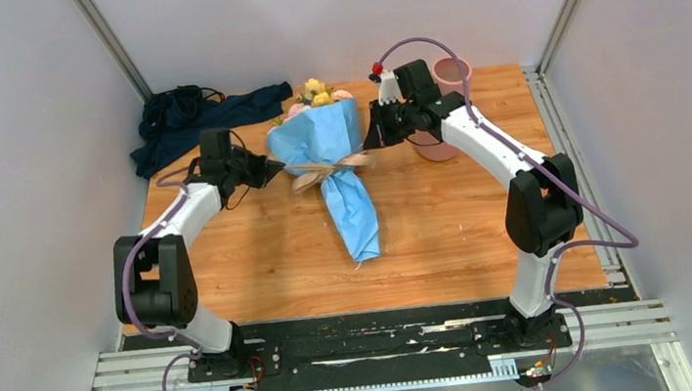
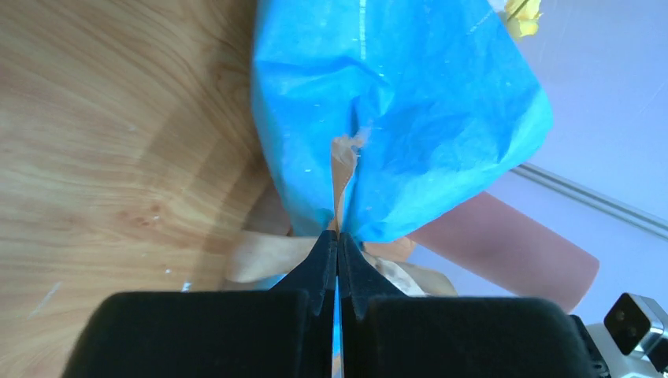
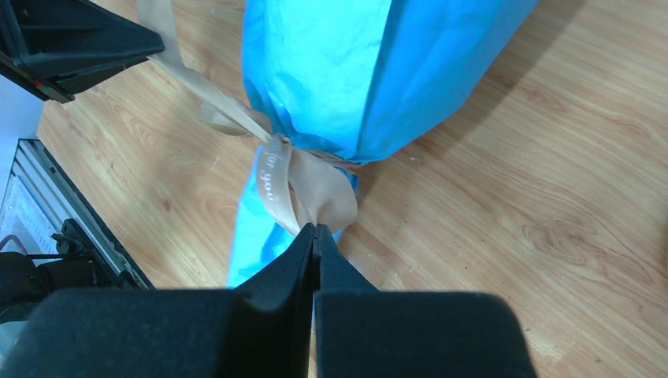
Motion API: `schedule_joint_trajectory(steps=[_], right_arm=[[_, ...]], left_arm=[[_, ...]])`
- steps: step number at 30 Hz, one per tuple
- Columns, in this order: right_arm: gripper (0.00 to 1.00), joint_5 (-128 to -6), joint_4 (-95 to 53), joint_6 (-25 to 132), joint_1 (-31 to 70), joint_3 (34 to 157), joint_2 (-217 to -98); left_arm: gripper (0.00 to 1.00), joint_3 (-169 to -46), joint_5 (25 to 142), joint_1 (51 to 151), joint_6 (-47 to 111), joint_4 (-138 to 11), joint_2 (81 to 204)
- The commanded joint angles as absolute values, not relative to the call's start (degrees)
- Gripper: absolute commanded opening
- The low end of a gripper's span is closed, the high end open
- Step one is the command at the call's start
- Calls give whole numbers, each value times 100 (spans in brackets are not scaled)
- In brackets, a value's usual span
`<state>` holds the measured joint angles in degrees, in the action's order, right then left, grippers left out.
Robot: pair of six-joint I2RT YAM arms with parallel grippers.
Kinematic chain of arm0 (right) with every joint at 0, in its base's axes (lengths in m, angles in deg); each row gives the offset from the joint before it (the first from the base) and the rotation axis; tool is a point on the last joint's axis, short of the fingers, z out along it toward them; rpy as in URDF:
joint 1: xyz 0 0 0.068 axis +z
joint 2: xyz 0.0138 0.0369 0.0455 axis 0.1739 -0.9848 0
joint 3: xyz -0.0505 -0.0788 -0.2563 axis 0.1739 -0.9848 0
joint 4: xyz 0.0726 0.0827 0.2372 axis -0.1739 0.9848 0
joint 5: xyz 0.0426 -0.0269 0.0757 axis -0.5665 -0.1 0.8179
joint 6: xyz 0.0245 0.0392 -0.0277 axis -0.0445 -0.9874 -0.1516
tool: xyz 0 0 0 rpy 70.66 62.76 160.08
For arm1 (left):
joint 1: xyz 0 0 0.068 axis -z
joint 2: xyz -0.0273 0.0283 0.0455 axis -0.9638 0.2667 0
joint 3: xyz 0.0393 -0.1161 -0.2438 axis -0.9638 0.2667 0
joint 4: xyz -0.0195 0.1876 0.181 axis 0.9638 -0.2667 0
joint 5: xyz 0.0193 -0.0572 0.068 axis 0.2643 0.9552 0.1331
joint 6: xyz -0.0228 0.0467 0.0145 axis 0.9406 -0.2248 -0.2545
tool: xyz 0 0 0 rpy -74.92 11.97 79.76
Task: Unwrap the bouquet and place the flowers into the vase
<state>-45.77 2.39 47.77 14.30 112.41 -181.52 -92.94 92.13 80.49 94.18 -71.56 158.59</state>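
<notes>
Top external: you're pinching the ribbon (image 1: 327, 168) from the left side only.
Both closed: left gripper (image 2: 339, 236) is clamping it, right gripper (image 3: 315, 228) is empty.

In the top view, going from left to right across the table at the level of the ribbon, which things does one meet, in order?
left pincer → bouquet, tied with its ribbon → right pincer → vase. The navy cloth lies farther back and is left out.
</notes>
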Motion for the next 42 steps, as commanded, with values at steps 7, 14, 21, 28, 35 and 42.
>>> schedule_joint_trajectory(steps=[7, 14, 21, 28, 35, 42], right_arm=[[0, -4513, 456, 4743, 1354, 11357, -17888], [0, -4545, 479, 4762, 1276, 11210, -17759], [1, -4130, 496, 4716, 1358, 11349, -18208], [61, -4148, 587, 4878, 1696, 11645, -19030], [57, -4151, 655, 5025, 1962, 11828, -19432], [57, -4055, 751, 5066, 2092, 12117, -19826]], left_arm=[[0, -9303, 9263, 6927, 8470, -8637, 15398], [0, -8987, 9348, 6566, 8327, -8678, 15299], [0, -9175, 9552, 6555, 8209, -8658, 15493], [0, -9183, 9655, 6562, 8171, -8671, 15622], [0, -9152, 9664, 6566, 8190, -8666, 15687], [0, -9095, 9679, 6566, 8230, -8639, 15726]])
